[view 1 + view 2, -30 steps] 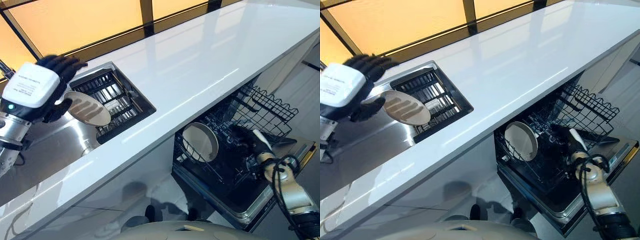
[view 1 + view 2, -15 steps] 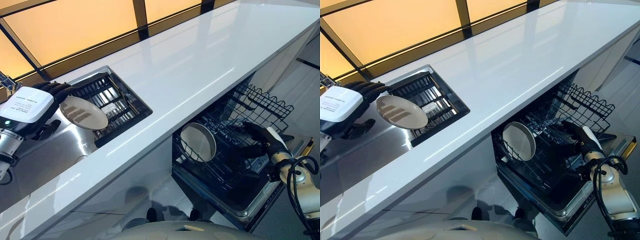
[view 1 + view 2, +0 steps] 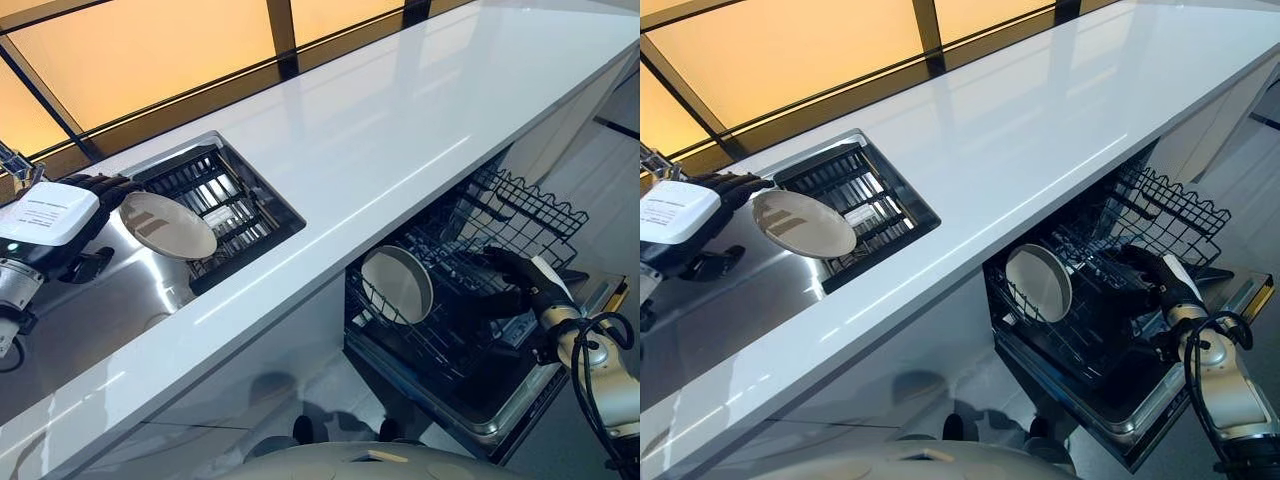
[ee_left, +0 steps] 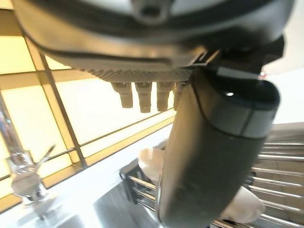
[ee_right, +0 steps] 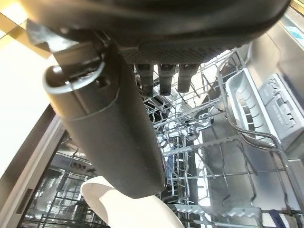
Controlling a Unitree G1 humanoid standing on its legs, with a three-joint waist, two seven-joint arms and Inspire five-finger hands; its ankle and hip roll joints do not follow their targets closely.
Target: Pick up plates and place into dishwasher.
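At the far left, the left hand (image 3: 60, 225) is over the steel sink (image 3: 90, 320), its fingers (image 3: 100, 187) open beside a pale plate (image 3: 168, 225) with the thumb below. The plate is tilted, its face turned up and toward the counter, and it rests at the near edge of the dark rack (image 3: 225, 200) set in the sink. In the left wrist view the thumb crosses the plate (image 4: 244, 206), with the rack's bars (image 4: 280, 161) behind and a tap (image 4: 23, 183) by the window.

The white counter (image 3: 400, 130) runs from the sink toward the far right; amber window panes (image 3: 140, 45) stand behind it.

Below the counter's front edge the dishwasher (image 3: 480, 400) is open, its wire basket (image 3: 500, 225) pulled out. A second plate (image 3: 397, 284) stands on edge in the basket's left end, leaning slightly.

To the right, the right hand (image 3: 515, 285) is over the basket, well apart from that plate, holding nothing. Its fingers (image 5: 166, 78) are loosely bent, pointing down toward the wires. In the right wrist view the thumb hangs over the standing plate (image 5: 118, 206), with a grey tray (image 5: 249, 107) beside the basket.
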